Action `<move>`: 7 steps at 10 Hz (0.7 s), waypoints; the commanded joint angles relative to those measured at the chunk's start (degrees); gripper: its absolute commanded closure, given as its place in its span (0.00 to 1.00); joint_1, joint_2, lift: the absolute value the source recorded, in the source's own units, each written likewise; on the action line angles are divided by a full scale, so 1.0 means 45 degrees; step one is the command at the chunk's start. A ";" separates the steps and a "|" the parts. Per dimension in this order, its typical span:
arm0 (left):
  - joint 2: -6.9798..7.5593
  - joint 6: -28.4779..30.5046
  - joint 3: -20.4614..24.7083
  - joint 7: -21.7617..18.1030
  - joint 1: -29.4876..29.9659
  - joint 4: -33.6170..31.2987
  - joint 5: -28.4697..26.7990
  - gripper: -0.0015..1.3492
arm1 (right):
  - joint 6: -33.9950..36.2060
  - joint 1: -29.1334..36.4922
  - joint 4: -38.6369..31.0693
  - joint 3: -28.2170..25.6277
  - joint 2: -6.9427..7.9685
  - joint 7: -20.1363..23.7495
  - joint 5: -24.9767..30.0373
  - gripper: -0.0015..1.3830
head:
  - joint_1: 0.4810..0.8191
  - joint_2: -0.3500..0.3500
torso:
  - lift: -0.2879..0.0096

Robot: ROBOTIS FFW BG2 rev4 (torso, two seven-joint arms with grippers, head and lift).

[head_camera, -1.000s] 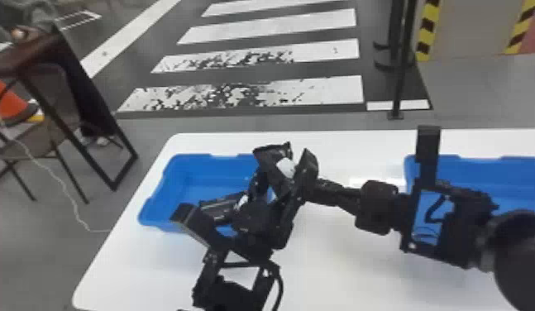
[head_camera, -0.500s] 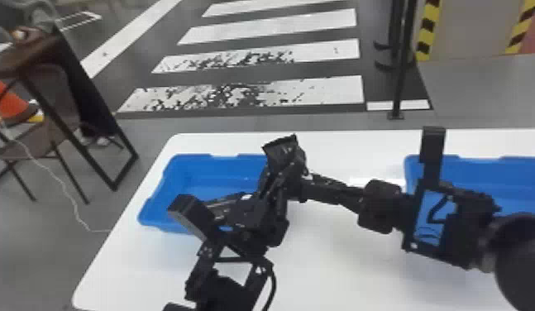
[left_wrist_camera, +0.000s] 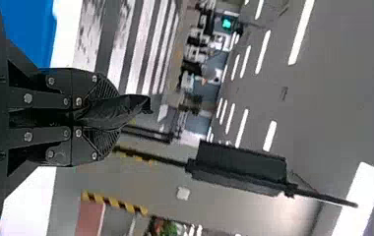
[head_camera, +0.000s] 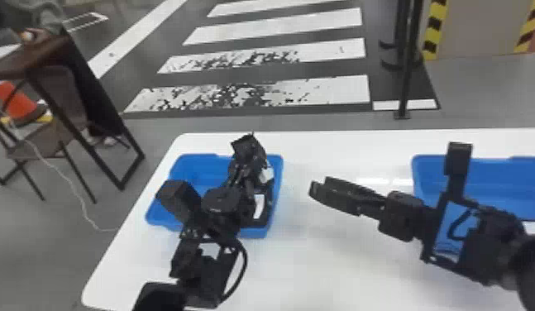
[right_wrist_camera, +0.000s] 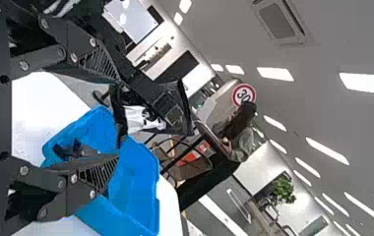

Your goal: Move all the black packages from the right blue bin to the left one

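- Left end effector (left_wrist_camera: 113, 116): narrow, closed on one black package (left_wrist_camera: 126, 109); over the left blue bin (head_camera: 196, 169) as seen from the head.
- Right end effector (head_camera: 318, 188): wide, empty, right of that bin above the tabletop (head_camera: 340, 269).
- Change: the right one, up against the left one a second ago, now stands apart from it.
- Meaning: handover probably complete; release into the left blue bin likely remains.
- Right blue bin (head_camera: 502, 173): well right of its twin; full contents cannot be told.

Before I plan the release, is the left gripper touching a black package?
Touching: the left wrist view shows the black package pinched between the fingers of the left gripper.
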 commanded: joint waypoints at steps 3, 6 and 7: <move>-0.0011 0.0033 0.1598 0.0931 -0.1538 0.2929 -0.3194 0.49 | 0.0001 0.0528 -0.0381 -0.1126 -0.0004 -0.0019 0.0928 0.10 | 0.63 1.00 | 0.50; -0.0089 -0.4279 0.0709 0.0872 -0.0663 0.2836 -0.1188 0.12 | 0.1782 0.1653 -0.3193 -0.3742 0.0133 -0.0859 0.4686 0.10 | 0.63 1.00 | 0.50; -0.0089 -0.4842 0.0252 0.0872 -0.0382 0.2304 -0.0781 0.17 | 0.4189 0.2341 -0.5350 -0.4960 0.0289 -0.1757 0.6184 0.10 | 0.63 0.96 | 0.50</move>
